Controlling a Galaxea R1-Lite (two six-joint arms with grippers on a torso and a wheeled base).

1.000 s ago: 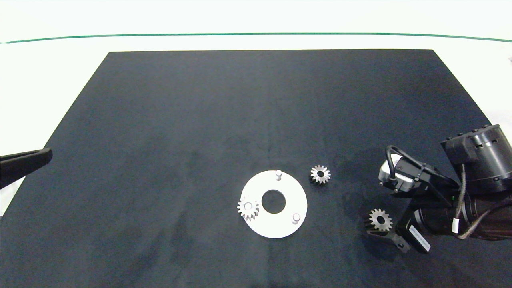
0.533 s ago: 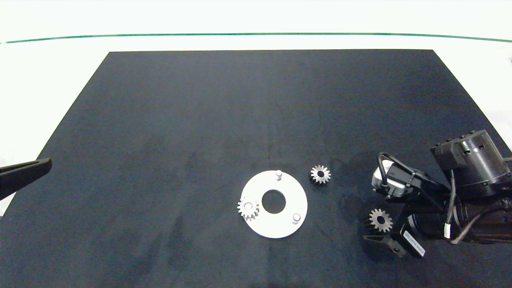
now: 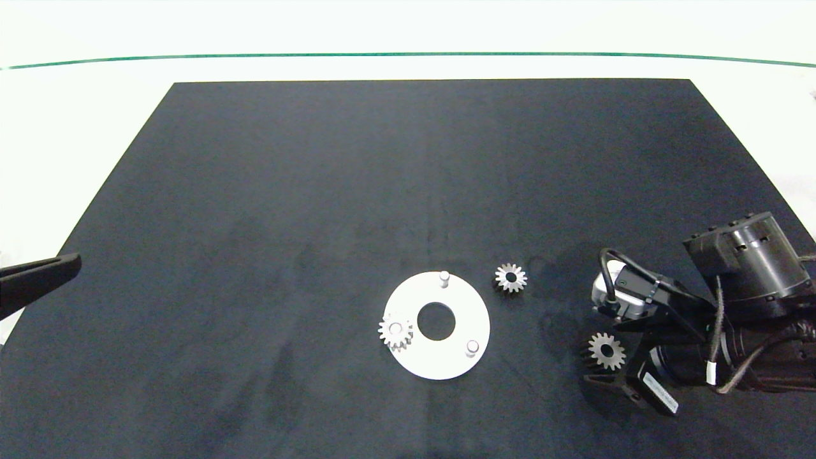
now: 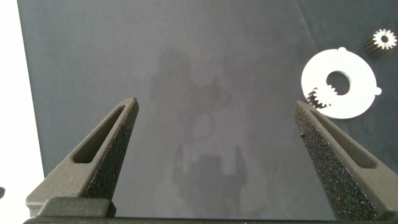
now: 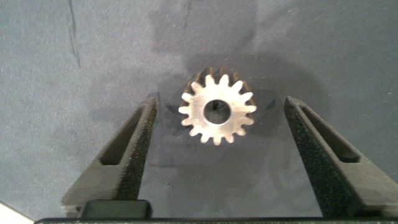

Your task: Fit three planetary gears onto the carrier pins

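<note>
Right gripper (image 5: 214,140) jaws wide open, straddling 1 gear (image 3: 606,351), no contact | left gripper (image 4: 214,134) parked at desk edge, open, empty | we see 1 gear seated (image 3: 395,332), another loose (image 3: 510,277) | 2 pins (image 3: 444,278) bare, 3rd hidden

The mat (image 3: 319,191) is a matt blue-black, mottled with fainter dark smudges; around it the table (image 3: 95,115) is white, crossed by a thin green line (image 3: 408,55). The disc (image 3: 468,322) is plain white with pale grey-white pins (image 3: 444,278). All three gears (image 5: 217,111) are silver-grey, the two loose ones with dark centre holes. Both grippers (image 5: 217,155) have charcoal-grey, grainy fingers (image 4: 106,155)
</note>
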